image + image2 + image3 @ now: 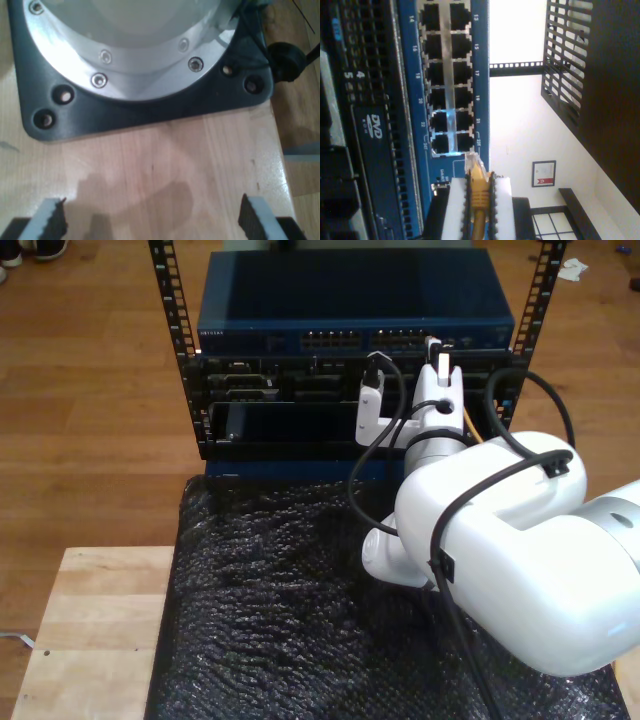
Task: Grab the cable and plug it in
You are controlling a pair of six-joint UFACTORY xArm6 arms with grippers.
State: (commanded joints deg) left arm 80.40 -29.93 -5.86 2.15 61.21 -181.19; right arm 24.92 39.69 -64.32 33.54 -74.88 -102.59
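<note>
Holding the cable [479, 192] between the white pads [456, 210] of my second gripper [478, 200], I have it pinched just behind its clear plug [473, 162], so the plug sticks out past the fingertips and can lead into a socket. The plug tip sits just short of the blue switch [415, 130], close to the end pair of the port block [447, 80], but it looks offset to one side of those openings, so I judge a small sideways correction is needed before pushing in. In the exterior view my second gripper [437, 352] is up against the switch [355, 315] at the top of the rack [185, 370]. My first gripper [152, 220] hangs over a wooden tabletop [160, 160], jaws spread wide with nothing between them, facing a dark arm base plate [145, 112]: parked clear of the work, I think.
</note>
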